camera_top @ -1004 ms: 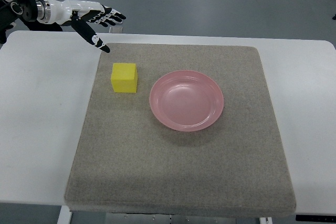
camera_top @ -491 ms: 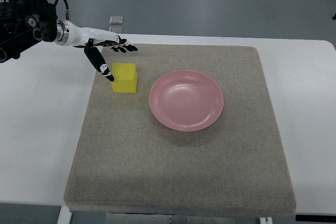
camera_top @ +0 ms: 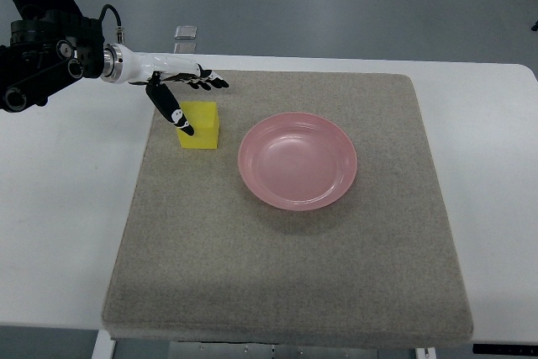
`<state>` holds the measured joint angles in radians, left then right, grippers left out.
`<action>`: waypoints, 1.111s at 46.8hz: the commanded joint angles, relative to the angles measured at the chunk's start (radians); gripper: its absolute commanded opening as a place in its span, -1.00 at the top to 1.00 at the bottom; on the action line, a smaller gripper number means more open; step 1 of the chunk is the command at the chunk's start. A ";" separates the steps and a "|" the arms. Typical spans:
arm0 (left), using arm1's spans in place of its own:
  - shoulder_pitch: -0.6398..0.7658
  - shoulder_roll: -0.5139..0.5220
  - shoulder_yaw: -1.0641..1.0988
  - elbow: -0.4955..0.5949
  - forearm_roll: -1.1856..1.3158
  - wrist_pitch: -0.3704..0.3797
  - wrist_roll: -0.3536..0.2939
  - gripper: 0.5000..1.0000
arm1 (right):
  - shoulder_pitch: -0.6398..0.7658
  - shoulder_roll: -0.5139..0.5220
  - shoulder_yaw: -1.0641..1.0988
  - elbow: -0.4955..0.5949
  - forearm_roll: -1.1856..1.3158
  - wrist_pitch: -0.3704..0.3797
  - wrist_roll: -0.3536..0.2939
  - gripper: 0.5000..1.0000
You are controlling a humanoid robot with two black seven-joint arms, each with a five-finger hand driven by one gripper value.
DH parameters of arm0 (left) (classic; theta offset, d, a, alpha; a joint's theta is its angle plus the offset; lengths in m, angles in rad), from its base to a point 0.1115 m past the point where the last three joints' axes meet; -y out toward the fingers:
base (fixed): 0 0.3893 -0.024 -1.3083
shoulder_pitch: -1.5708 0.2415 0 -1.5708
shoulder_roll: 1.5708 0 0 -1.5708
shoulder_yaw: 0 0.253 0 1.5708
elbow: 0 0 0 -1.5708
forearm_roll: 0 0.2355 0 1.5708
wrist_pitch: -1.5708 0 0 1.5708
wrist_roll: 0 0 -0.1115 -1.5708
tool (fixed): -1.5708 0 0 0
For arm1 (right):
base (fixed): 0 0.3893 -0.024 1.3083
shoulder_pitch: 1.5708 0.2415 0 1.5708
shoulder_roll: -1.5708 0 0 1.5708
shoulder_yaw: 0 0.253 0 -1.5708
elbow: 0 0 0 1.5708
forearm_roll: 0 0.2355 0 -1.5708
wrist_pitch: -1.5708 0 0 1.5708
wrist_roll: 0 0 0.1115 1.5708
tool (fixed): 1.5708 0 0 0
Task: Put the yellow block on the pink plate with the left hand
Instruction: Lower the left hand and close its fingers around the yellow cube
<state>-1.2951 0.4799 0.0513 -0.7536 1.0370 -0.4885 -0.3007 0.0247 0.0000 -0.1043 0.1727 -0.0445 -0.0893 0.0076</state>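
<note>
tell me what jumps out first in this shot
The pink plate sits in the middle of the grey mat, bright and holding nothing. Just left of it is the yellow block, with the left hand reaching over it from the upper left, fingers spread above the block and the thumb angled down at its left side, nothing grasped yet.
</note>
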 commanded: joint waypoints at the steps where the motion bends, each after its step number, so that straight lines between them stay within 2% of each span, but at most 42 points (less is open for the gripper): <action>1: 0.003 0.000 0.001 -0.001 0.000 -0.007 0.000 -0.95 | 0.000 0.000 0.000 0.001 0.000 0.000 0.000 -0.69; 33: 0.025 -0.037 0.001 0.011 0.025 0.005 0.002 -0.87 | 0.001 0.000 0.000 0.001 0.000 -0.001 0.000 -0.69; 40: 0.023 -0.050 0.001 0.023 0.028 0.021 0.005 -0.69 | 0.001 0.000 0.000 -0.001 0.000 0.000 0.000 -0.69; 42: 0.023 -0.053 0.001 0.030 0.031 0.037 0.005 -0.59 | 0.001 0.000 0.000 0.001 0.000 0.000 0.000 -0.69; 47: 0.022 -0.063 -0.001 0.036 0.054 0.062 0.006 -0.55 | 0.000 0.000 0.000 0.001 0.000 0.000 0.000 -0.69; 52: 0.022 -0.063 -0.001 0.037 0.064 0.067 0.008 -0.34 | 0.000 0.000 0.000 0.001 0.000 0.000 0.000 -0.69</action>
<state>-1.2729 0.4173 0.0512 -0.7173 1.0979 -0.4252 -0.2946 0.0247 0.0000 -0.1043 0.1727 -0.0445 -0.0893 0.0077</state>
